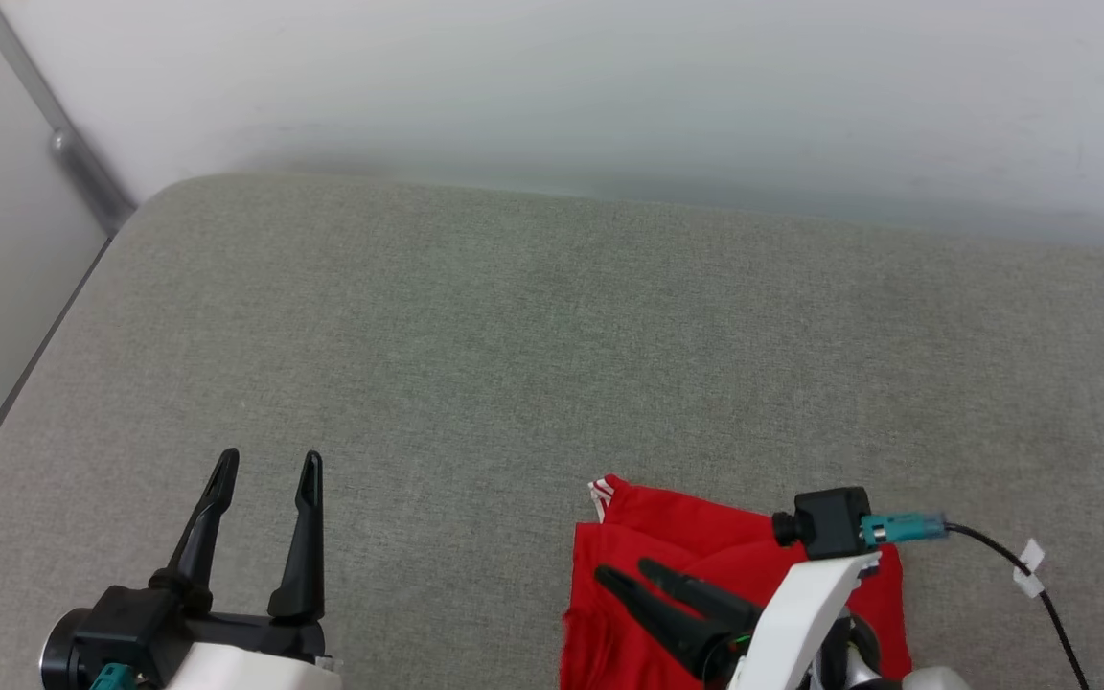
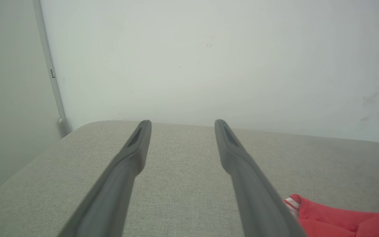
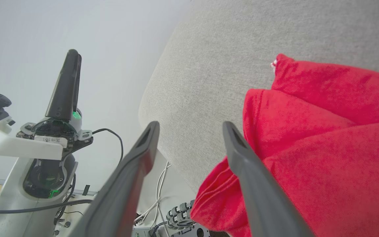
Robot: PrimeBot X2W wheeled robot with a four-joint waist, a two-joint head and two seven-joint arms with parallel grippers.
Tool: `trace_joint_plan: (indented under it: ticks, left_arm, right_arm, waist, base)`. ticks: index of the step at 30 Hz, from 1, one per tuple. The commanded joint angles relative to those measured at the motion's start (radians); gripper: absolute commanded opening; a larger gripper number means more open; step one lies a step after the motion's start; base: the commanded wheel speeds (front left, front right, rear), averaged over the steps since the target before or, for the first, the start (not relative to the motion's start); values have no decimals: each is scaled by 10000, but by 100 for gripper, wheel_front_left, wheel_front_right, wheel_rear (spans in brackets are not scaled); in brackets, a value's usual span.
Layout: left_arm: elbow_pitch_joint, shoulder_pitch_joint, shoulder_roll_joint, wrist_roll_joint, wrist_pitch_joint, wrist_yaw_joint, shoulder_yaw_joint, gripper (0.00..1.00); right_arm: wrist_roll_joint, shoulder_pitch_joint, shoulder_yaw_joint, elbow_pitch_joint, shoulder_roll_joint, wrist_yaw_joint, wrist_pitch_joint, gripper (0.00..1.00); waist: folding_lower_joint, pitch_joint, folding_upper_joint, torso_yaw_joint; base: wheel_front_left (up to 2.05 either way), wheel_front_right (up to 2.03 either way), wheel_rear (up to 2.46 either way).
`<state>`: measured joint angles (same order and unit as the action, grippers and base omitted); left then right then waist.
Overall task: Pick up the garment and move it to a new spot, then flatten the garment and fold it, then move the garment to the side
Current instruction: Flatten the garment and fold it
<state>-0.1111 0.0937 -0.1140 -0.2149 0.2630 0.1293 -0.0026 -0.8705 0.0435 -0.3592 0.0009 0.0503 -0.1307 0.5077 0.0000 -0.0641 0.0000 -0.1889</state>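
The garment (image 1: 686,537) is a red bundle, folded over, lying near the front edge of the grey cloth-covered surface (image 1: 552,335) at the lower right; a bit of red-white striped trim shows at its far left corner. My right gripper (image 1: 625,569) hovers over its left part, jaws open with nothing between them. In the right wrist view, the right gripper (image 3: 190,124) has one finger over the garment (image 3: 308,131) and the other over the surface's edge. At the lower left, apart from the cloth, my left gripper (image 1: 270,455) is open and empty. The left wrist view has the left gripper (image 2: 182,121) and the garment (image 2: 327,217) at lower right.
A pale wall (image 1: 609,86) backs the surface. A metal post (image 1: 82,163) runs along the left corner. A black cable with a white tag (image 1: 1031,565) trails at the right. Below the front edge are robot parts and cables (image 3: 44,164).
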Motion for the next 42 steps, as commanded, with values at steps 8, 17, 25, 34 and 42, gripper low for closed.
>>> trace_joint_plan:
  ticks: [8, 17, 25, 34, 42]
  left_arm:
    - [-31, 64, -16, -2, 21, 10, 1, 100]
    - [-42, -181, 38, -12, 21, 10, -21, 100]
    - [-37, -241, 132, 37, 21, 10, -160, 100]
    - [-104, -47, 198, 66, 21, 10, -348, 100]
    - [-201, 67, 241, 49, 21, 10, -420, 100]
  right_arm:
    - [1470, 701, 1345, -752, -10, 1, 330, 100]
    - [4470, 1837, 1877, -1145, 1981, 1, -1671, 100]
    - [5816, 1020, 3390, -1037, 2872, 2, -4260, 100]
    - [5475, -409, 4094, -1737, 2048, 2, -5276, 100]
    - [5642, -1078, 3942, -1786, 1342, 2, -5621, 100]
  waist:
    - [0, 96, 0, 437]
    - [0, 72, 0, 980]
    - [0, -2, 0, 1396]
    - [0, 15, 0, 1385]
    - [0, 89, 0, 1329]
  base:
    - [0, 0, 0]
    - [0, 0, 0]
    - [0, 0, 0]
    - [0, 0, 0]
    - [0, 0, 0]
